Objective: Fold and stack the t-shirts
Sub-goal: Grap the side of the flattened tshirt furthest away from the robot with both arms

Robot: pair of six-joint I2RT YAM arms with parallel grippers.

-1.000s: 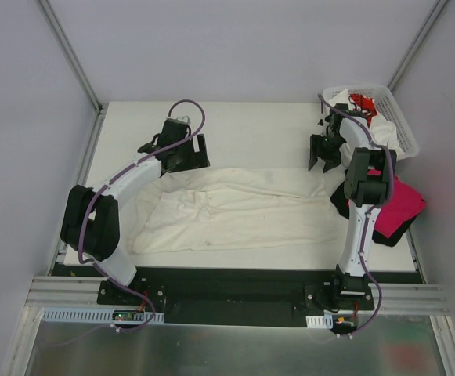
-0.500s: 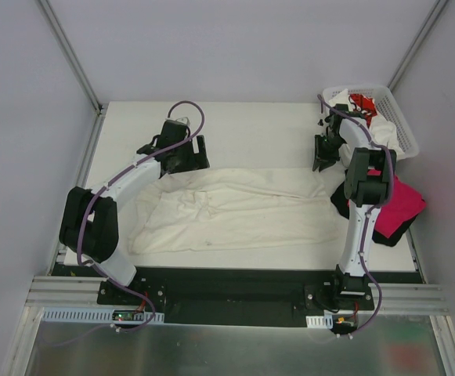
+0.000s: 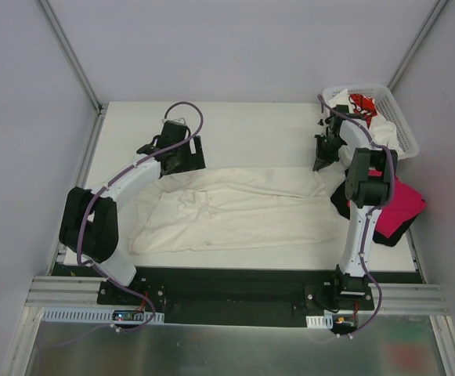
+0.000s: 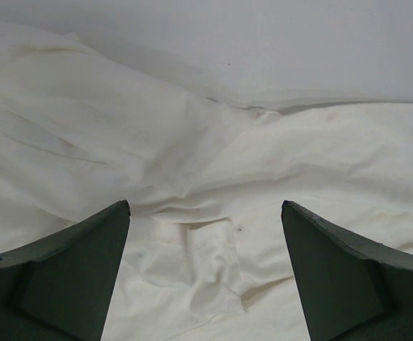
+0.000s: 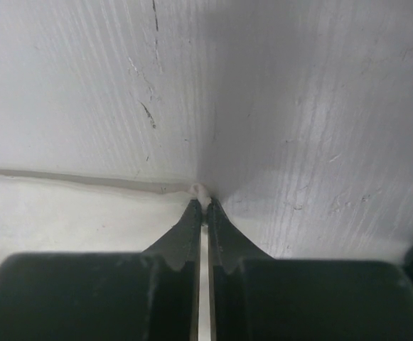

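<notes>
Cloth lay across the middle of the tabletop (image 3: 250,129): one cream shirt (image 3: 235,207), spread flat with its far edge toward both arms. Our right jaws were pressed together on a small nub of its far right corner, while our left jaws stood spread wide just over the far left corner, we judged so both corners could lift together for a fold. The pink shirt (image 3: 406,200) waited at the right edge, others in the basket (image 3: 403,129).

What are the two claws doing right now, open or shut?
Left gripper: open, poised over the cream t-shirt, holding nothing.
Right gripper: shut, pinching that t-shirt's far edge.
</notes>
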